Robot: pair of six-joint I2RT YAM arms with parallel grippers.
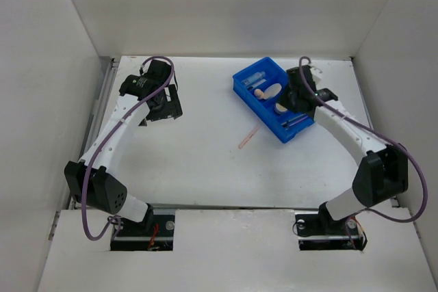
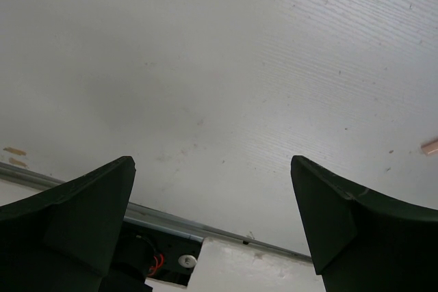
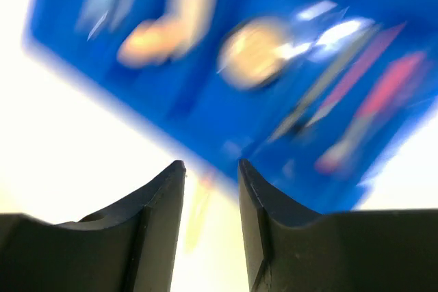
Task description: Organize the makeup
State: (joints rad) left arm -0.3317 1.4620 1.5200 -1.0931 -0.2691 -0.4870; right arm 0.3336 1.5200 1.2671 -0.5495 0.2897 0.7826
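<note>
Far left of the table [image 1: 205, 169]: left gripper [image 1: 163, 109], high over the bare white top, well apart from every cosmetic. Jaws spread wide, gripping nothing. From the left wrist, pale table [image 2: 205, 66], its metal edge and part of the black base between the two dark fingers [image 2: 89, 210], plus the tip of a pink pencil [image 2: 430, 146] at the right edge.

Far right: blue tray [image 1: 260, 114], set at an angle, divided into compartments.
- Farthest compartment: clear tubes [image 1: 255, 77].
- Next one nearer: beige sponge [image 1: 259, 92] to the left, just beside a cream pad [image 1: 273, 89].
- Nearer again: round compact [image 1: 281, 107], partly hidden under the right arm.
- Nearest compartment: several thin pencils [image 1: 295, 122], lying along its length.

On the open table just left of the tray's near corner: the pink pencil [image 1: 248, 137], alone, lying slantwise, not touching the tray.

Over the middle of the tray: right gripper [image 1: 294, 98], pointing down toward the compact. Jaws drawn close with a narrow gap, clamping nothing.

Right wrist view badly blurred:
- blue tray wall [image 3: 205, 135] just beyond the fingertips;
- compact [image 3: 254, 51] as a tan disc;
- sponge [image 3: 147, 42] to its left;
- pencils [image 3: 383, 94] as pink and grey streaks to the right.

The fingertips do not touch the tray.
</note>
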